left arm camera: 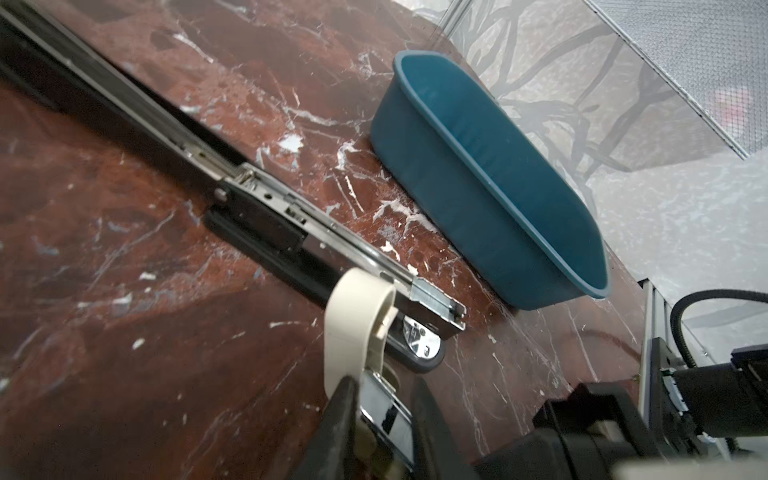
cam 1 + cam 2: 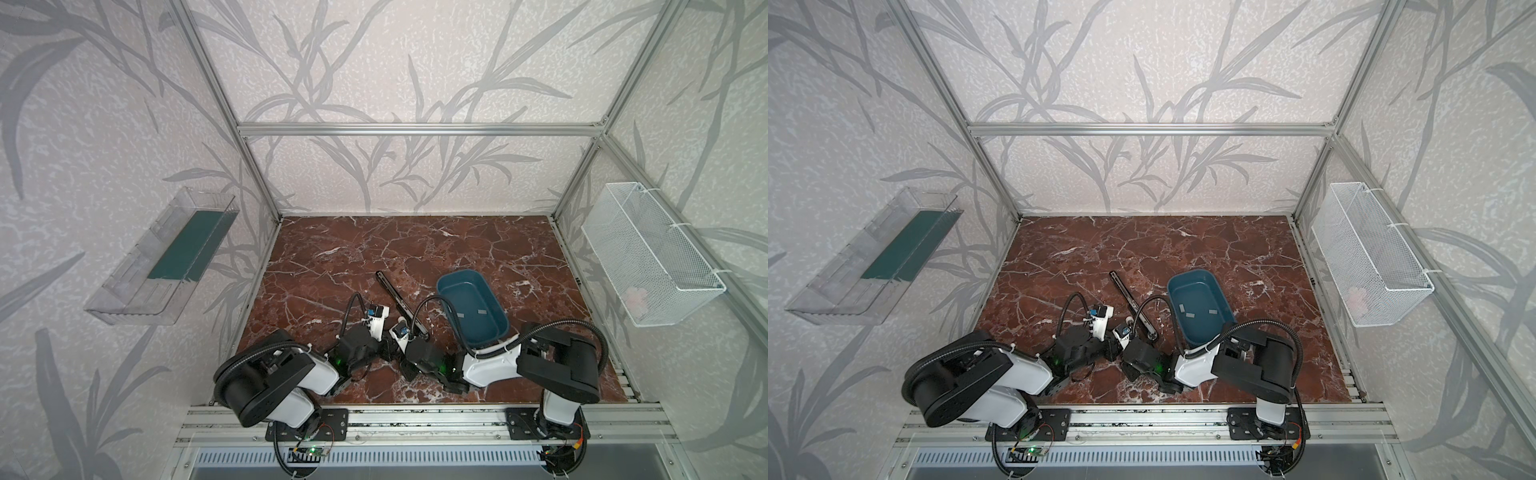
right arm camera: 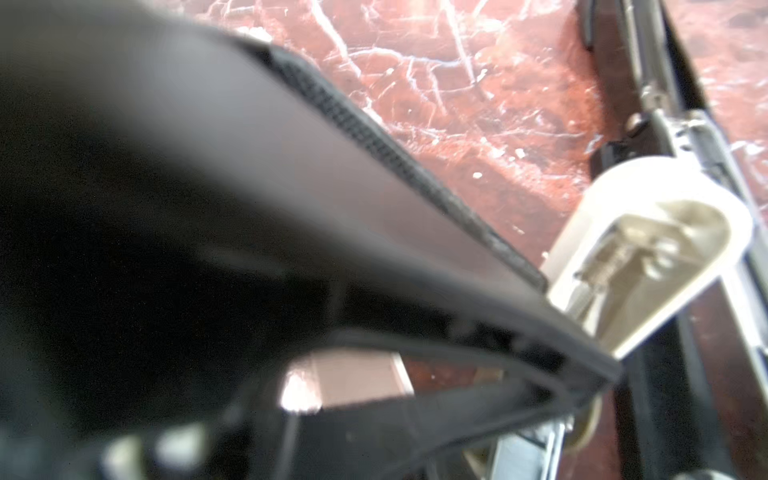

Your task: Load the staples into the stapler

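Left wrist view: the left gripper (image 1: pixel 382 397) is closed on a small cream stapler (image 1: pixel 357 316). Its two black fingers (image 1: pixel 343 411) press either side of the stapler's metal body, and the cream lid is hinged up and away from them. Just beyond it a long black stapler (image 1: pixel 257 216) lies opened out flat on the marble surface (image 1: pixel 124 291), its silver magazine channel facing up. The cream stapler's tip sits right over the black stapler's front end.

In the right wrist view the right gripper (image 3: pixel 598 370) is a dark blur close to the cream stapler's open lid (image 3: pixel 648 249). Its fingers meet at the tips, but I cannot tell whether they hold anything.

In both top views the two wrists meet beside the black stapler (image 2: pixel 401 303). The staples (image 2: pixel 1192 314), a few small grey strips, lie loose on the floor of the blue tub (image 2: pixel 1200 291), which stands just right of the black stapler.
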{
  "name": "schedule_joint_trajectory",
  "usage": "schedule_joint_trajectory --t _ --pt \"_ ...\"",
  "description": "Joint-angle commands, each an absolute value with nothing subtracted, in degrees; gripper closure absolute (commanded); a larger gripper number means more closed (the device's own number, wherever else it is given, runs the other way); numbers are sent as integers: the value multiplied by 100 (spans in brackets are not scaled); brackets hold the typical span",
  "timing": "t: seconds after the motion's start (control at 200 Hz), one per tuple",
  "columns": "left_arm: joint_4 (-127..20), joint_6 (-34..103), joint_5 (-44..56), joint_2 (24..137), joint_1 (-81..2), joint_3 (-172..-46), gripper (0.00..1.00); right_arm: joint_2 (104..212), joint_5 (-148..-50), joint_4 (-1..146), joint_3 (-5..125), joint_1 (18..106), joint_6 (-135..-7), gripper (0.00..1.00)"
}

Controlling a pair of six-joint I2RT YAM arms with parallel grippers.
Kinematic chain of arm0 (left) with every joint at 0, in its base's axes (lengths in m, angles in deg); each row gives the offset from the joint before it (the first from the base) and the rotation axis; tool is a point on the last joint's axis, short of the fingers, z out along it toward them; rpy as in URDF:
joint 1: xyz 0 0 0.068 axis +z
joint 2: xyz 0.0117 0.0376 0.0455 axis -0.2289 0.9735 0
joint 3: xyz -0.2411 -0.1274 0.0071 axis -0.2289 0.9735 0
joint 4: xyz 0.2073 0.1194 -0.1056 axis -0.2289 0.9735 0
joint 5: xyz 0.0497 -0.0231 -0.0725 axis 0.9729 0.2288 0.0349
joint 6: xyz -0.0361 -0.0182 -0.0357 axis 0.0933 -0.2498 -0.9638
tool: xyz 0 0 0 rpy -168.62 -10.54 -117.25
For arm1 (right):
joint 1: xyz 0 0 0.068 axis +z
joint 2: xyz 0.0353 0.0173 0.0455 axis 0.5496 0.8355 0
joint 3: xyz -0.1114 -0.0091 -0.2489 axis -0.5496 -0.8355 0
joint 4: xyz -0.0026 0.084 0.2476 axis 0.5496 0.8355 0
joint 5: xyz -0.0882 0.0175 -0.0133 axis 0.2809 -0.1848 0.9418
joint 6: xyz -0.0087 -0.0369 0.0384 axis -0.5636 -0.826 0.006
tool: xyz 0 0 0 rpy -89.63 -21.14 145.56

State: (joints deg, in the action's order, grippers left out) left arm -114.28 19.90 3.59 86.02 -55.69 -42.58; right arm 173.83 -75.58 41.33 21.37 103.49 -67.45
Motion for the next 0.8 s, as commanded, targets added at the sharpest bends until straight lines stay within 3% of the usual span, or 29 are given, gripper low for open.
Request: schedule_joint_trajectory --t 0.0,0.19,0.31,0.4,0.635,0.795 --pt "-11036 2075 -537 9003 -5921 -4094 69 17581 -7697 4540 2102 10322 -7020 70" --pt "-10521 2136 125 8473 -5913 -4037 67 17302 -7775 4486 1965 10331 -7068 62" --pt "-8961 2264 426 7612 -5914 -4373 64 17030 -7842 4468 1835 10338 -7110 59" --pt "-7745 2344 677 6905 -5913 -4685 64 16866 -7884 4477 1764 10334 -7107 59" --pt "-6650 2243 1544 5105 -5901 -4583 54 16275 -7825 4632 1674 10332 -7117 61" --pt "-5852 2163 2053 4267 -5878 -4578 53 15923 -7800 4794 1693 10337 -7165 63"
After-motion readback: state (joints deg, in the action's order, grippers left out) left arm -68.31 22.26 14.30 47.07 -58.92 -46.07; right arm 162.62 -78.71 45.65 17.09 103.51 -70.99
